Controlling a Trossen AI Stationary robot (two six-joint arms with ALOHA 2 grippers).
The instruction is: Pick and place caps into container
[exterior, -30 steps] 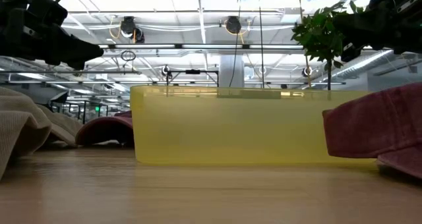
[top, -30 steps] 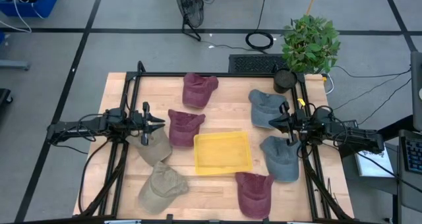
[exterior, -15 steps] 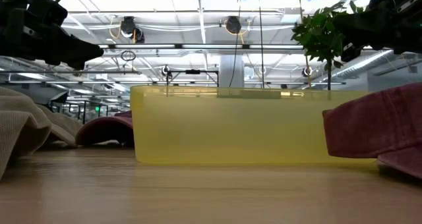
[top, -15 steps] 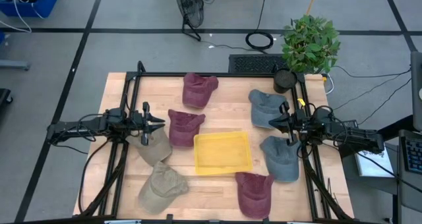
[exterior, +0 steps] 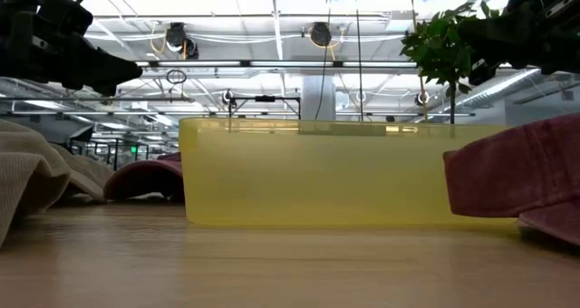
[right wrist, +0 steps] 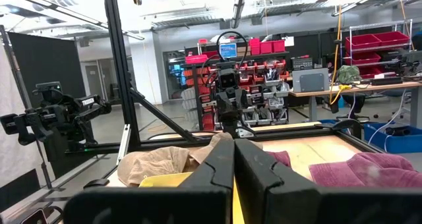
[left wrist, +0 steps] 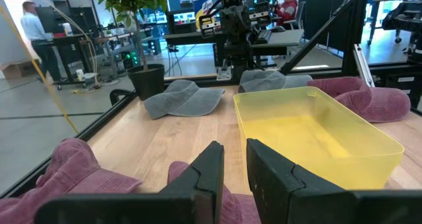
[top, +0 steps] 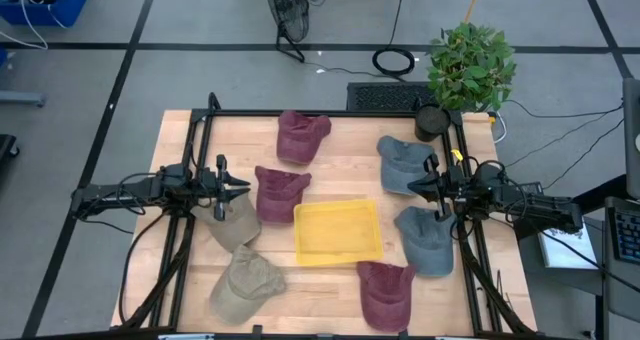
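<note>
Left wrist view — yellow tray's [left wrist: 316, 128] bare interior

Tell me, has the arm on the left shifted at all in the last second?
No. Seen from above, the left tool hangs at the same spot, between the khaki cap and the maroon cap, with the yellow tray off to its side.

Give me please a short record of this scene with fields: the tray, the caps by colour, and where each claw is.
tray: yellow tray, middle of the table, nothing in it
maroon caps: three, all on the table; one touches the tray's left far corner
grey-blue caps: two visible, right side of the table, one near the black pot
khaki caps: two, left side, one at the near edge
left claw: above the table's left side, slightly open, holds nothing
right claw: above the right side, shut, holds nothing
</note>
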